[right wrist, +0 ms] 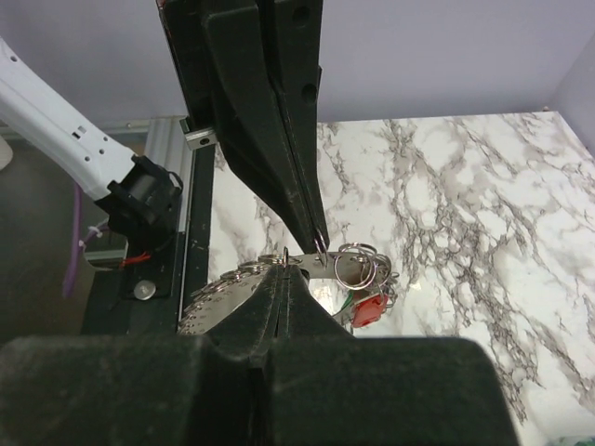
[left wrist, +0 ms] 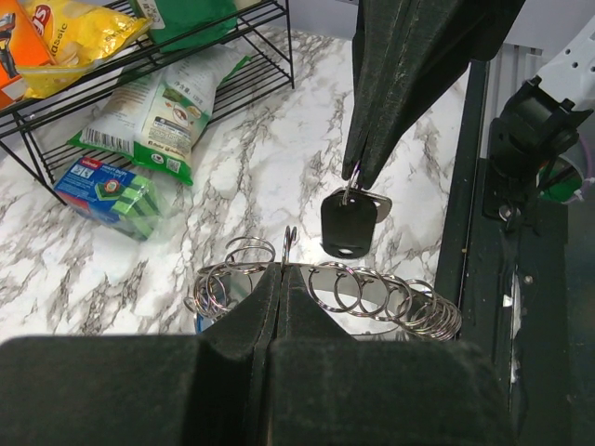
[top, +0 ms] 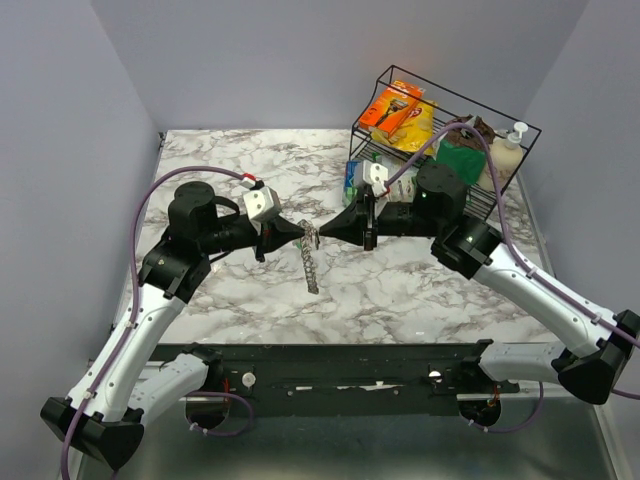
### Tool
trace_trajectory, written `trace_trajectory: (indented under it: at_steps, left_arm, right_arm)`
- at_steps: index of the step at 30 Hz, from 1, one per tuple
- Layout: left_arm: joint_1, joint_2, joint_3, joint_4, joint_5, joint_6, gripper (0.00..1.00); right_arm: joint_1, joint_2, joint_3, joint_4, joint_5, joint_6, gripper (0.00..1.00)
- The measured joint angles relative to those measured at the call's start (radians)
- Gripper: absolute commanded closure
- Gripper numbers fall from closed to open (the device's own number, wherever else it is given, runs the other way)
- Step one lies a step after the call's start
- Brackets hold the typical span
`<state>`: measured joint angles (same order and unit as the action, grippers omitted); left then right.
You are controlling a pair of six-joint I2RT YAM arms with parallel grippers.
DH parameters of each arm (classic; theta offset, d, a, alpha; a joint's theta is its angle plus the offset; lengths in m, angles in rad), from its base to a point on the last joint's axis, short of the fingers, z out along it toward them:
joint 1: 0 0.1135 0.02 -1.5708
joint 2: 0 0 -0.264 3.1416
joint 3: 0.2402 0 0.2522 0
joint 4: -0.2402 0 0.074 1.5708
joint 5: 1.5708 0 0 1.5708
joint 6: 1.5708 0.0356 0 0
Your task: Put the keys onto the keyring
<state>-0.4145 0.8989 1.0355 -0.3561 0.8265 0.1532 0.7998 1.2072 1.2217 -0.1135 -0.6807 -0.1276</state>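
Note:
The keyring (top: 311, 265) is a curved silver metal band hung with many small split rings; it hangs above the table middle between my two grippers. My left gripper (top: 303, 233) is shut on one ring at the band's top; the band (left wrist: 372, 293) spreads to both sides of its tips (left wrist: 281, 269). My right gripper (top: 325, 230) is shut on the small ring of a black-headed key (left wrist: 349, 223), which dangles just above the band. In the right wrist view the band (right wrist: 218, 297) carries a red-headed key (right wrist: 369, 308), and the left fingertips (right wrist: 319, 240) pinch a ring beside my right tips (right wrist: 284, 269).
A black wire rack (top: 450, 110) with snack bags and a soap bottle (top: 512, 150) stands at the back right. A snack bag (left wrist: 158, 111) and a blue sponge pack (left wrist: 107, 190) lie at the front of its lower shelf. A black rail (top: 330, 365) runs along the near edge.

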Motion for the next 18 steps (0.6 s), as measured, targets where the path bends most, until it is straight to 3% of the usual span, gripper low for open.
trace_trajectory:
  at_steps: [18]
  left_arm:
    - [0.000, 0.010, 0.004, 0.000, 0.005, -0.001, 1.00]
  right_arm:
    - [0.000, 0.079, 0.018, 0.039, -0.027, 0.051, 0.99]
